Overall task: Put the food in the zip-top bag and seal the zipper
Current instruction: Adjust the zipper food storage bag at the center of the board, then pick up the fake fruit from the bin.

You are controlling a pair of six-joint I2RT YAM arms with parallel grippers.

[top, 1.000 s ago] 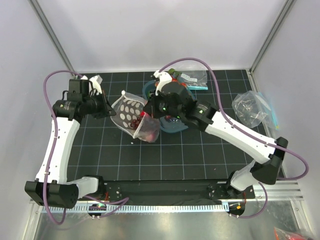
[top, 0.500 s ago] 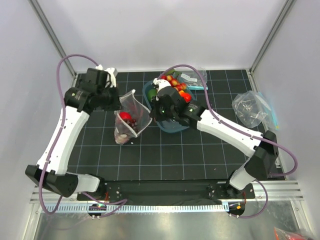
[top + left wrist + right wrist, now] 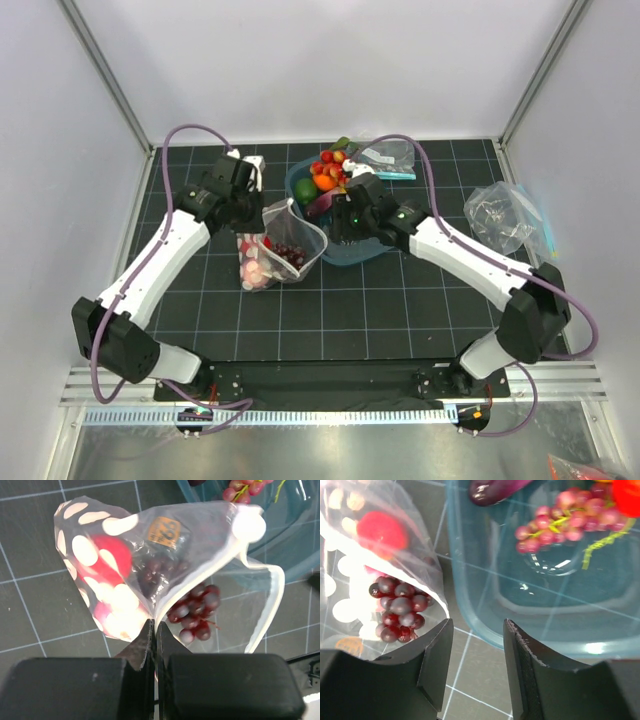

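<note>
The zip-top bag (image 3: pixel 280 250), clear with white dots, lies on the black mat left of the blue tray, mouth gaping. Inside it are the red tomato (image 3: pixel 107 562), a dark grape bunch (image 3: pixel 192 612) and something pink (image 3: pixel 256 276) lower down. My left gripper (image 3: pixel 154 626) is shut on the bag's edge, also seen from above (image 3: pixel 263 213). The white zipper rim (image 3: pixel 277 595) curves open. My right gripper (image 3: pixel 477 627) stands open with nothing in it, between the bag's mouth and the tray wall; from above (image 3: pixel 334 233) it is just right of the bag.
The blue tray (image 3: pixel 350 255) behind and right of the bag holds several toy fruits (image 3: pixel 325 178), among them a pale red grape bunch (image 3: pixel 565 520) and a purple piece (image 3: pixel 492 487). Plain clear bags lie at the back (image 3: pixel 390 155) and far right (image 3: pixel 505 215).
My right gripper has let go of the bag and opened, drawing back toward the tray. The left arm has swung right with the bag, which now sits mouth open beside the tray.
</note>
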